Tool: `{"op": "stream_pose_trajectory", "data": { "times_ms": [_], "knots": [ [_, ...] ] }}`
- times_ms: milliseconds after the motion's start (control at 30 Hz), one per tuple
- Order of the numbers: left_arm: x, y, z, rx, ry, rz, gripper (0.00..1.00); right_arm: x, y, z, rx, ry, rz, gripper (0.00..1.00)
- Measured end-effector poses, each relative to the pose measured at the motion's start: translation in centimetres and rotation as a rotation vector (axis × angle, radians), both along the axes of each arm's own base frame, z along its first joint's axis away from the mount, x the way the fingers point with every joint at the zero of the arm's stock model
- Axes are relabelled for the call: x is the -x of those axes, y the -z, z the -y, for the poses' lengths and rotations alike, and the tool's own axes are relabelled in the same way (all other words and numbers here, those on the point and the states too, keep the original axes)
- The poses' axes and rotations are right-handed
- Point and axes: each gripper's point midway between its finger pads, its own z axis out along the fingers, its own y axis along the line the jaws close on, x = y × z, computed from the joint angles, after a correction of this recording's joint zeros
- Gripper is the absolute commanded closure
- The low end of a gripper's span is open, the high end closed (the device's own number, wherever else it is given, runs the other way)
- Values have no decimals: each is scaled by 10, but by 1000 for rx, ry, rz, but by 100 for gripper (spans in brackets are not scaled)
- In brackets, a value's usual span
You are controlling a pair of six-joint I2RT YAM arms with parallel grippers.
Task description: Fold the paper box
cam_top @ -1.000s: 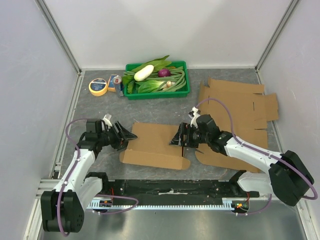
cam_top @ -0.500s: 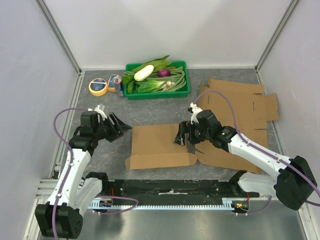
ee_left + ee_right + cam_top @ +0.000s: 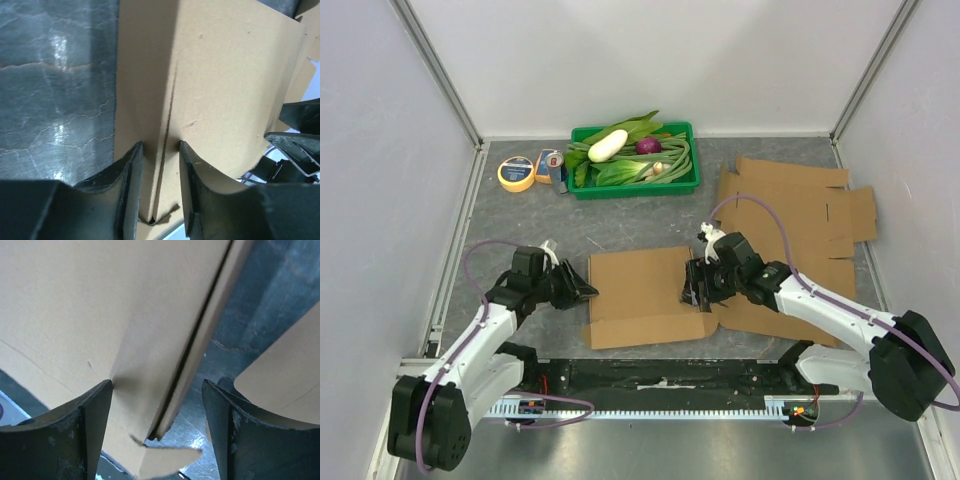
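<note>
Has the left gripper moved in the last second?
Yes. The left gripper moved toward the arms' bases and slightly right, farther from the yellow tape roll.

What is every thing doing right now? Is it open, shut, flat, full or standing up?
paper box: mostly folded up, lid down, front flap still out
left pincer: closing on the box's left edge
right pincer: open, one finger each side of the box's right edge
spare cardboard: lying flat, unfolded
green tray: full of vegetables
tape roll: lying flat
can: standing upright
</note>
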Motion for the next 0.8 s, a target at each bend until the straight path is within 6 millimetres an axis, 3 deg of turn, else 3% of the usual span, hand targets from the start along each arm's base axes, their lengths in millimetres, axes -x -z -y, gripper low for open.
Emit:
{"op": "stream_pose_trajectory", "data": {
  "times_ms": [133, 267, 333, 467, 500, 700, 800],
  "knots": [
    [2, 9, -2, 6, -43, 5, 63, 10, 26, 9, 13, 12, -32, 30],
    [1, 12, -4, 9, -67, 31, 59, 7, 27, 5, -19, 11, -3, 39],
    [0, 12, -5, 8, -77, 41, 50, 6, 27, 1, -42, 10, 11, 39],
    [-4, 10, -13, -22, -115, 68, 28, -1, 24, -2, -84, 31, 20, 29],
    [-3, 8, -15, -27, -124, 80, 22, -3, 22, -1, -92, 42, 20, 28],
    [-14, -30, -18, -7, -156, 215, 15, -22, 19, 9, -154, 98, -4, 35],
    [-21, -34, -21, -4, -173, 211, 14, -32, 21, 10, -200, 118, -35, 41]
  ]
}}
